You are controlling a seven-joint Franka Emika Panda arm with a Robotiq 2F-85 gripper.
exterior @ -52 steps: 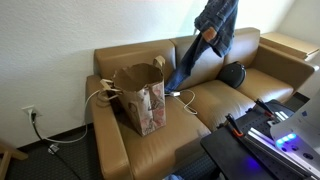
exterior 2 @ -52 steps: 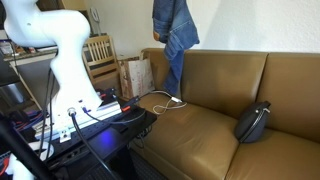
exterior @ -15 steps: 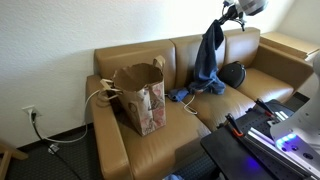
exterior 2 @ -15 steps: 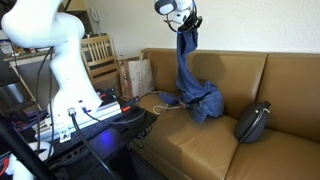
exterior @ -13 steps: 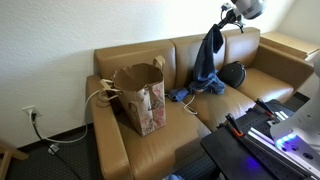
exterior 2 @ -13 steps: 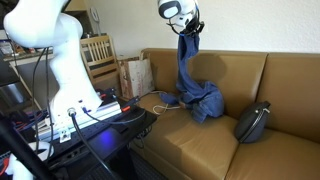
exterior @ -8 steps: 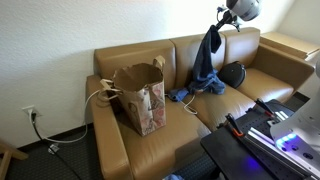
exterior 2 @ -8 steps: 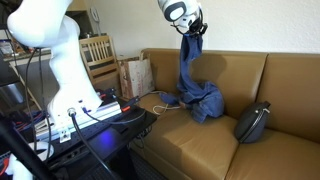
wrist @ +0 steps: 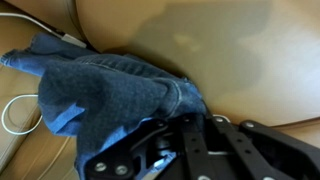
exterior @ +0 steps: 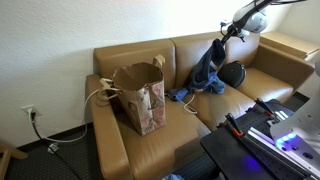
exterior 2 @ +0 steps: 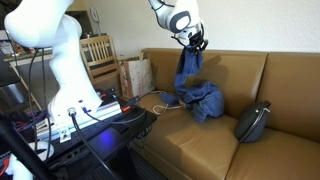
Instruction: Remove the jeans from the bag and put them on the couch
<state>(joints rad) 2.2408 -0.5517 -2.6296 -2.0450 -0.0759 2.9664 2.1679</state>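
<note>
The dark blue jeans [exterior: 203, 78] lie mostly heaped on the middle seat of the tan-brown couch [exterior: 160, 140], with one end still held up; they also show in the other exterior view [exterior 2: 198, 96] and fill the left of the wrist view [wrist: 100, 95]. My gripper [exterior: 224, 33] is shut on the jeans' upper end, just above the backrest line, also seen in an exterior view [exterior 2: 194, 44]; in the wrist view the jaws [wrist: 170, 130] press against denim. The brown paper bag [exterior: 141, 95] stands upright on the couch's end seat, apart from the jeans.
A small black rounded case [exterior: 232, 73] sits on the seat beside the jeans, also in the other exterior view [exterior 2: 252, 122]. A white cable [exterior: 185, 100] runs across the seat near the bag. A dark equipment stand [exterior: 255, 135] is in front of the couch.
My gripper has come down toward the couch back with the jeans' end; more denim has settled onto the seat pile. The bag has not moved.
</note>
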